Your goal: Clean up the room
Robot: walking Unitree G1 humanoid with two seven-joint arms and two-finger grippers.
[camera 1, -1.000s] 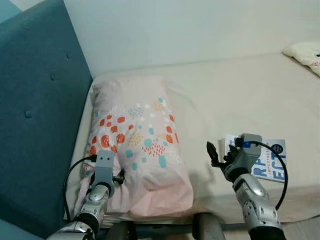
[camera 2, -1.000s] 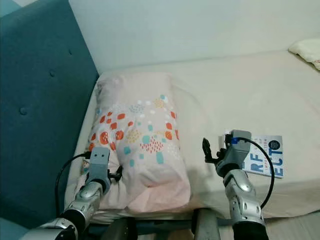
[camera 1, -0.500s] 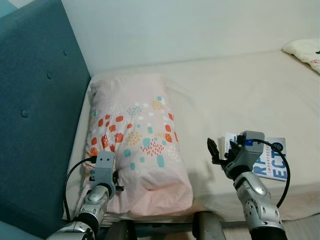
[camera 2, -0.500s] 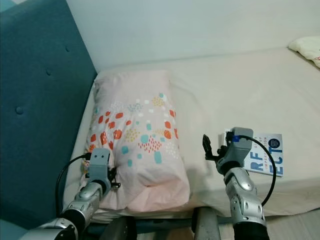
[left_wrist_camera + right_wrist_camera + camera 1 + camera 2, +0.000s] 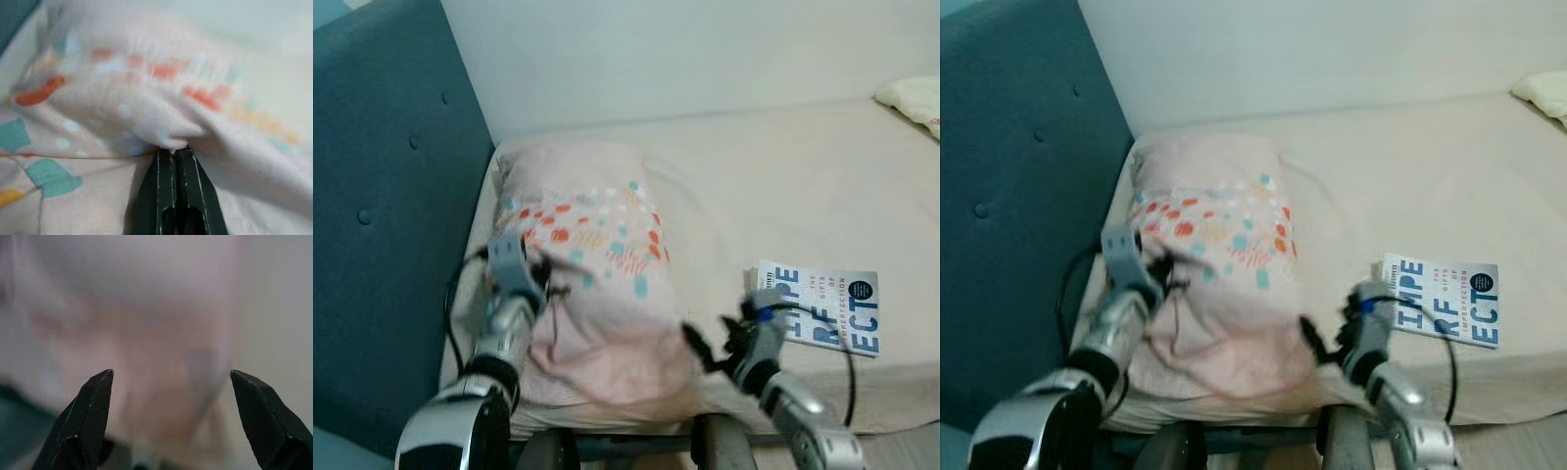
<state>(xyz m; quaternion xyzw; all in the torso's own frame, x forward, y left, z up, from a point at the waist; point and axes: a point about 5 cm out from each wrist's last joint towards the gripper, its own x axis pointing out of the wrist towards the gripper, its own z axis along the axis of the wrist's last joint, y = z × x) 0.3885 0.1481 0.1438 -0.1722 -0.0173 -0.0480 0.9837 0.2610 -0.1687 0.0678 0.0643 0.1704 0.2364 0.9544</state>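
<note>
While the left gripper [image 5: 175,149] pinches the pillow [image 5: 592,284], the right gripper's [image 5: 171,377] fingers gape wide beside it.

Counting what's on the bed [image 5: 773,186] here: one bed, with one pink patterned pillow [image 5: 597,264] lying at the headboard end. One book [image 5: 1445,301] sits on the sheet, blue lettering on a white cover. One teal tufted headboard [image 5: 382,215] stands along the side. Off at the far corner there's one more pale cushion [image 5: 911,96], possibly a second pillow, though it's cut by the edge. Two grippers: left gripper [image 5: 175,152], right gripper [image 5: 171,377].
</note>
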